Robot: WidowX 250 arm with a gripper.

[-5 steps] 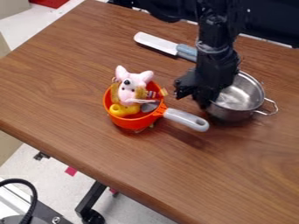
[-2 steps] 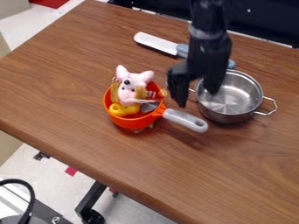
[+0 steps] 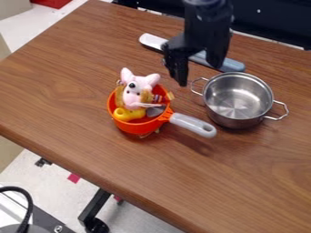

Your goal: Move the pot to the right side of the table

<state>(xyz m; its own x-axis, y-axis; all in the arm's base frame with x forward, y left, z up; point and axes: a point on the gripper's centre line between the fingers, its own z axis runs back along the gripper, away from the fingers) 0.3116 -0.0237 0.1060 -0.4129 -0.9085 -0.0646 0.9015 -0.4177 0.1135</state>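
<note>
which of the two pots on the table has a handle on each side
The steel pot, with a wire loop handle on either side; the orange saucepan has one long grey handle.

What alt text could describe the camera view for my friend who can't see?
A shiny metal pot sits on a brown wooden table, and a black gripper hangs nearby, its fingers apart. Beside the pot, an orange pan holds a pink toy, and a blue-handled utensil lies behind.
</note>
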